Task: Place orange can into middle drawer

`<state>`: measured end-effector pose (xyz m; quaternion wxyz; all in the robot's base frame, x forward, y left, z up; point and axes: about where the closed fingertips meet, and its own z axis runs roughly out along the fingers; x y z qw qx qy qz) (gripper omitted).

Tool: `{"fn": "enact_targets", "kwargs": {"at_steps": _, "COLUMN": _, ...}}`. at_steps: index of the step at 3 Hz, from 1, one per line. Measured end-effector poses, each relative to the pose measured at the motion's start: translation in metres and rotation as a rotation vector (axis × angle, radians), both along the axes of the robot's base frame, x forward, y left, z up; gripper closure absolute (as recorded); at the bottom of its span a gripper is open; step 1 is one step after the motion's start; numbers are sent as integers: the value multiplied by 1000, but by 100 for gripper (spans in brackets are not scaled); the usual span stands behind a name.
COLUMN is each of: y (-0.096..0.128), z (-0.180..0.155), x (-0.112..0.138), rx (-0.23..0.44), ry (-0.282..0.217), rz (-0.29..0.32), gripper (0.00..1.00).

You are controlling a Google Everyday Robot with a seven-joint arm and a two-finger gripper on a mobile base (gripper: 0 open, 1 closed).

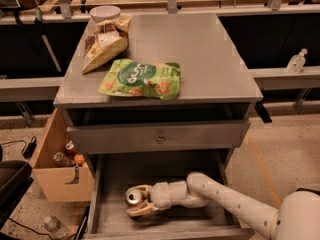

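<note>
One cream gripper [137, 202] on one white jointed arm [225, 204] sits low inside the one open middle drawer [96, 191], a grey flat-floored wooden box; its jaws are opening around the one orange can [132, 197], a small metal cylinder in the drawer's left half, silver top turned toward the camera; above it is one shut grey knob drawer [160, 139]; the smooth grey counter [200, 54] carries two crinkled snack packs, one green bag [142, 78] and one yellow-brown bag [104, 46]; behind them stands one round white bowl [105, 13].

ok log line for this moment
hand: inside middle drawer, opening around orange can | can: tilted, silver top showing | release: under way
</note>
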<state>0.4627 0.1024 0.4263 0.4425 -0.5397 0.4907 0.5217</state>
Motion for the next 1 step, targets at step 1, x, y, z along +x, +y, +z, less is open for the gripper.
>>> {"fn": "enact_targets", "kwargs": {"at_steps": 1, "y": 2, "z": 0, "x": -1, "rx": 2, "ry": 1, "rz": 3, "gripper": 12}}
